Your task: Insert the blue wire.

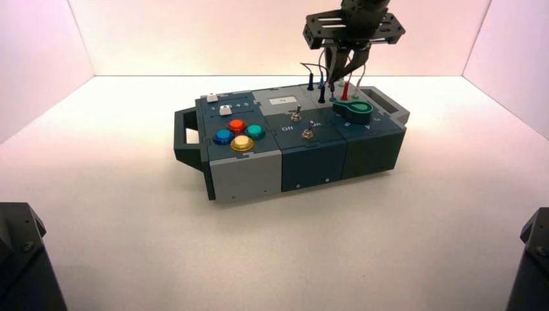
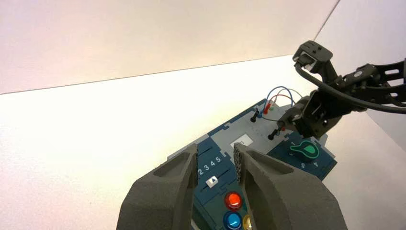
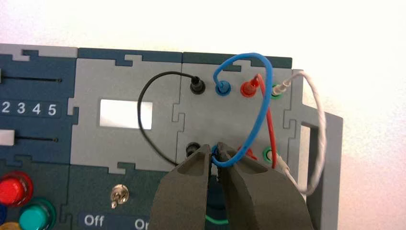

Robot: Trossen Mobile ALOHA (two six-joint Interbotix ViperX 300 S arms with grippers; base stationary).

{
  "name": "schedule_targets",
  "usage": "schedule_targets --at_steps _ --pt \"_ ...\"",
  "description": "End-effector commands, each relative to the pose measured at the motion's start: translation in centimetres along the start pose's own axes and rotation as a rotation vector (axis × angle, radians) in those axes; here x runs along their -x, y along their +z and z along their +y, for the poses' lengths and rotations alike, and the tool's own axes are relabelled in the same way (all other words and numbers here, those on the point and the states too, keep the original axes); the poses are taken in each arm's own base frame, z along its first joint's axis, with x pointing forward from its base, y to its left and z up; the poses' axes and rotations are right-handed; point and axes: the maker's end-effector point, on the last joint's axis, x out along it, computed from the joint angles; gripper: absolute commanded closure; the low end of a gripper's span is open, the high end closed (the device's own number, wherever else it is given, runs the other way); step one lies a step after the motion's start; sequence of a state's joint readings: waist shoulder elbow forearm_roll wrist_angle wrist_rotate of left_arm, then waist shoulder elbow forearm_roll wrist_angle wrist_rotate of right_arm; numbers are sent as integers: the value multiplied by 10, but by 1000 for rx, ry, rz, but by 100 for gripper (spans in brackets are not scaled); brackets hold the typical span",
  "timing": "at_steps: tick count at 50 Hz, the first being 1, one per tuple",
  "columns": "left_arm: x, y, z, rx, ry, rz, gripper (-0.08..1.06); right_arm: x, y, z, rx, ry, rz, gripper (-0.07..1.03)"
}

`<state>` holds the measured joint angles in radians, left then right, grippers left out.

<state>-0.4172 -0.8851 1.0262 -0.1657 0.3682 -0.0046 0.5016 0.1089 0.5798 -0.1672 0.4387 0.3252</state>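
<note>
The blue wire (image 3: pixel 265 96) arches over the grey socket panel at the box's (image 1: pixel 311 162) far right. One end sits in the blue socket (image 3: pixel 222 87) of the far row. The other end is pinched between my right gripper's (image 3: pixel 214 148) fingertips, at the near row beside the black plug (image 3: pixel 193 148). The right gripper also shows in the high view (image 1: pixel 343 71) and in the left wrist view (image 2: pixel 299 120), pointing down over the sockets. The blue arch shows there too (image 2: pixel 282 89). My left gripper (image 2: pixel 215 155) is open and empty, held back from the box's slider end.
A black wire (image 3: pixel 143 110), a red wire (image 3: pixel 270 124) and a white wire (image 3: pixel 318 120) loop over the same panel. A green knob (image 1: pixel 353 109), two toggle switches (image 1: pixel 294 116) and coloured buttons (image 1: pixel 239 135) lie nearer. White walls enclose the table.
</note>
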Motion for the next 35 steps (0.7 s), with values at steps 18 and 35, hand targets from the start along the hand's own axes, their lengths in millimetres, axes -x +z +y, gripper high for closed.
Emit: schedule_targets --at_steps 18,35 --pt "2 19 -3 -11 -3 -41 55 9 14 -2 3 -3 -36 98" --pt "2 21 -3 -11 -4 -44 56 4 10 -3 4 -7 -18 98"
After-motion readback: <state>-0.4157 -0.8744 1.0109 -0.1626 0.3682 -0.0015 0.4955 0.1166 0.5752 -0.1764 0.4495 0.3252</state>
